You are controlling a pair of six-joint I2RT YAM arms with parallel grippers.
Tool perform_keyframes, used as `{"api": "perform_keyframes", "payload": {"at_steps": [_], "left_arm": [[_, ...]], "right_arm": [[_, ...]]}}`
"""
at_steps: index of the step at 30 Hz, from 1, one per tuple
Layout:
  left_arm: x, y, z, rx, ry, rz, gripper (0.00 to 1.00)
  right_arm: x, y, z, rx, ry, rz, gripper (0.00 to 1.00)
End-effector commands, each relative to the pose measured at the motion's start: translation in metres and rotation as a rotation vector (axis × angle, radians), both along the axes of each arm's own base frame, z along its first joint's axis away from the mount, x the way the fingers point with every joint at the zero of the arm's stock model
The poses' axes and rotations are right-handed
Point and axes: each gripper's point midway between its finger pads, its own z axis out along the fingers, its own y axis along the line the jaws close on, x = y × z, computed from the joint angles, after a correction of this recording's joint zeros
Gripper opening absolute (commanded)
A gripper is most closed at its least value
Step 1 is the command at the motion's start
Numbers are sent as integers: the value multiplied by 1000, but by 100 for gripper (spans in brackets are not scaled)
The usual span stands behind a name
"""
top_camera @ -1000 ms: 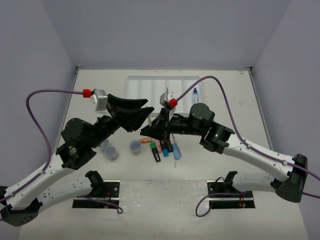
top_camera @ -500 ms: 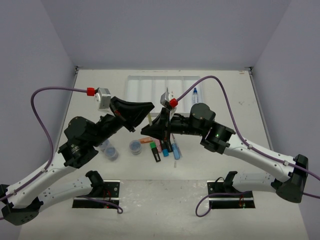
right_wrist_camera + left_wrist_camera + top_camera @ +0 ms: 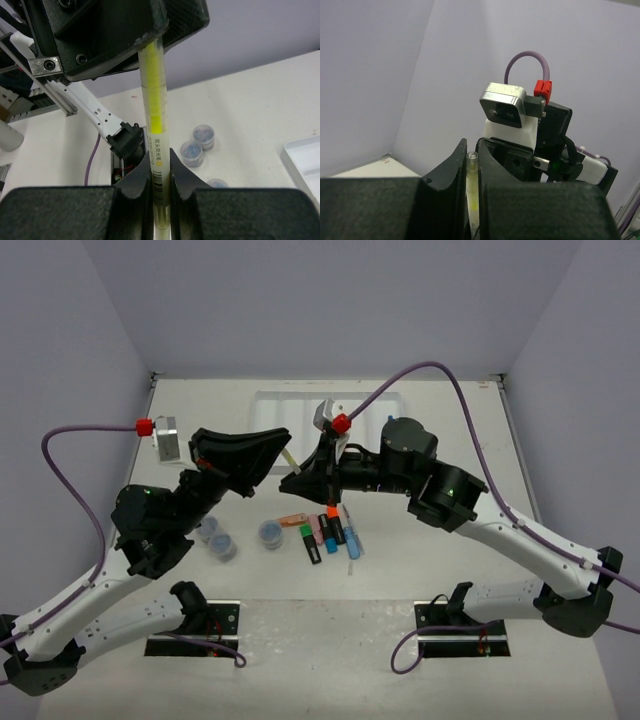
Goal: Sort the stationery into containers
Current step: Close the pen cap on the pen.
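Top external, three tubs [image 3: 224,547], one tray [image 3: 300,405] (five compartments); several pens [image 3: 289,457]

White table [image 3: 480,425] — tray [image 3: 290,405], highlighters [image 3: 325,535], seemingly three tubs [image 3: 270,533]

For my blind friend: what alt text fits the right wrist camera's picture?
A thin yellow pen runs up the middle, gripped below by the right arm's black jaws and above by the left arm's jaws. Behind, three small tubs sit on a white table.
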Motion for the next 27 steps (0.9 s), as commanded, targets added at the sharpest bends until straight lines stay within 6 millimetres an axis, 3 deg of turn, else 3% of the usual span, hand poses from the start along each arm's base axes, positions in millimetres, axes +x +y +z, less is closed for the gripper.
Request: {"api": "perform_keyframes", "payload": {"at_steps": [1, 3, 7, 9, 12, 14, 16, 17, 19, 20, 27], "left_arm": [[-25, -44, -102, 237, 177, -251, 0], [-31, -49, -103, 221, 177, -273, 0], [-54, -72, -115, 262, 180, -315, 0], [-56, -74, -114, 264, 172, -307, 0], [-44, -58, -97, 253, 160, -206, 0], [-27, -41, -82, 256, 163, -76, 0], [-16, -28, -65, 273, 148, 14, 0], [-7, -24, -63, 281, 160, 70, 0], [1, -17, -49, 303, 145, 132, 0], [4, -17, -46, 308, 141, 149, 0], [3, -28, -27, 317, 89, 125, 0]], "right_arm": [[33, -29, 159, 376, -233, -178, 0], [32, -31, 185, 423, -239, -170, 0], [38, -27, 202, 437, -237, -174, 0], [41, -22, 198, 411, -234, -171, 0], [44, -14, 163, 372, -207, -157, 0], [50, -3, 107, 302, -140, -153, 0], [48, -5, 74, 287, -99, -150, 0], [44, -6, 72, 301, -98, -136, 0], [37, -5, 42, 278, -38, -106, 0], [33, -4, 37, 278, -26, -85, 0], [19, 0, 1, 257, 39, -9, 0]]}}
